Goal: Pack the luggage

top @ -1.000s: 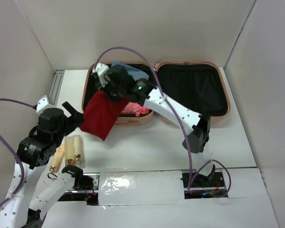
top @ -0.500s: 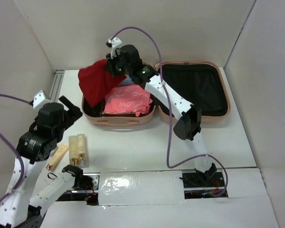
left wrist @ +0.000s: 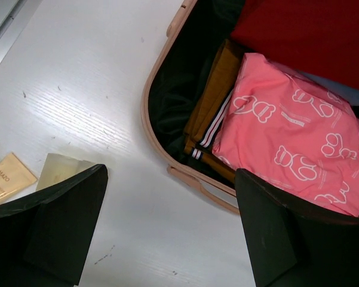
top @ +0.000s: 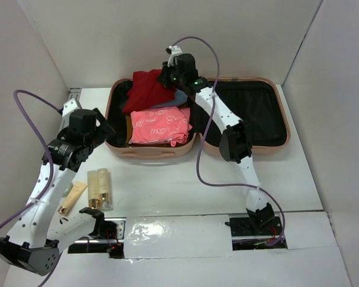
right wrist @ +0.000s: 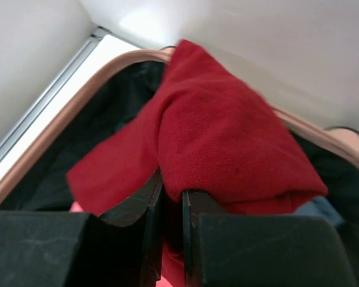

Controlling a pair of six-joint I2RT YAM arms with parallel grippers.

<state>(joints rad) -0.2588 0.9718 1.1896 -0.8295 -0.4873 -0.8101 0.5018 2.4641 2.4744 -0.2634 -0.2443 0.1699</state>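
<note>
- The luggage [top: 155,152] lies open and flat at the back of the white tabletop [top: 185,179], its two halves side by side and both lined in black.
- The right half (as the overhead camera sees it) shows only its lining. The left half holds the clothes.
- The right gripper [top: 170,76] reaches over the far rim of the left half. Its jaws are nearly together and clamped on a fold of the red cloth [right wrist: 221,137].
- The red cloth [top: 149,88] is bunched in the far part of that half and drapes against the rim [right wrist: 116,64].
- A pink printed packet [top: 161,125] lies flat in the near part, with a strip of pale blue fabric [left wrist: 346,92] showing between it and the red cloth.
- A mustard garment [left wrist: 212,101] with striped trim sits tucked beside the pink packet, toward the outer wall.
- The left gripper [top: 98,125] hangs just outside the luggage's near left corner, jaws wide apart and holding nothing.
- Two cream tubes with gold caps [top: 98,188] and a tan tube [top: 71,197] lie on the tabletop near the left arm, well apart from the luggage.
</note>
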